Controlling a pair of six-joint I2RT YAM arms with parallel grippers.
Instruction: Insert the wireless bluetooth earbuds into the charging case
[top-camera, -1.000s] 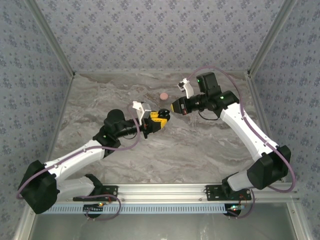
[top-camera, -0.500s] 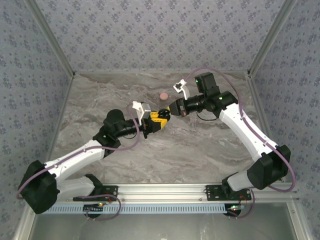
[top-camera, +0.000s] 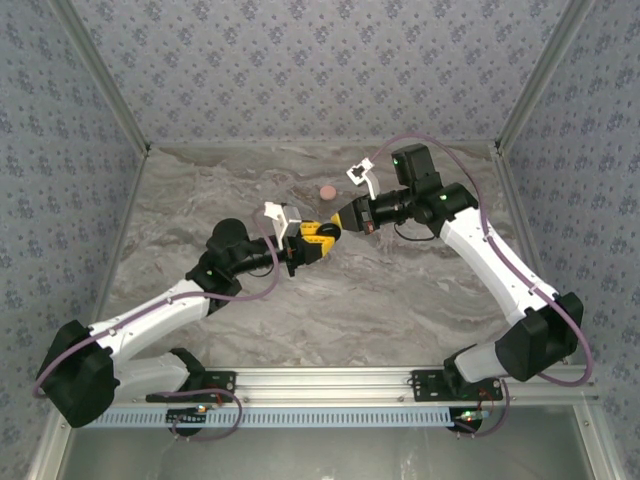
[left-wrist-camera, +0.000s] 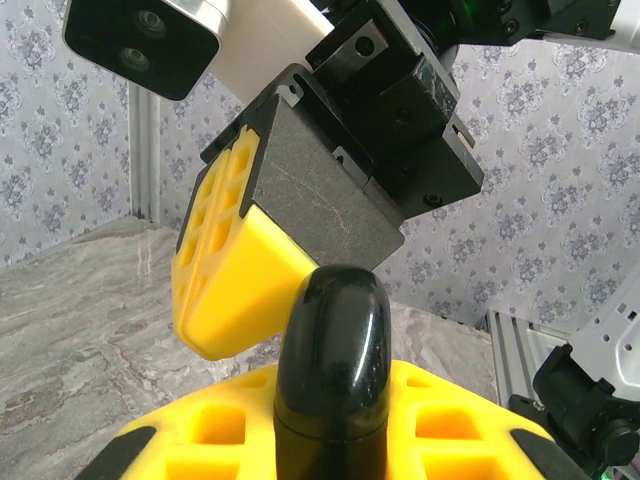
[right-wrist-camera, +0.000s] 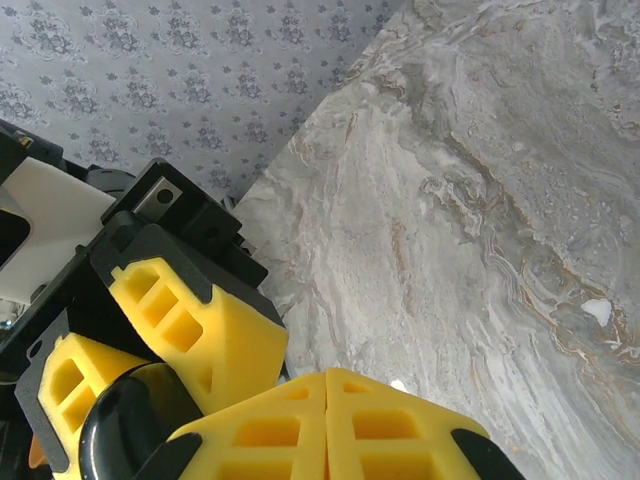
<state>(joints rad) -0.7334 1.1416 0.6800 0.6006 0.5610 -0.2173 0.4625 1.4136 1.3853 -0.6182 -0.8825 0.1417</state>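
Found case (left-wrist-camera: 332, 370) pinched in left gripper (top-camera: 321, 237), lifted above middle of bench (top-camera: 400, 290). Looked closed along its seam; could not tell about earbuds inside, so judged insertion unconfirmed, perhaps yet to do. Found right gripper (top-camera: 342, 217) clenched, fingertips just beside case; could not rule out something tiny pinched there. Noted pink disc (top-camera: 327, 190) lying toward far edge of bench.
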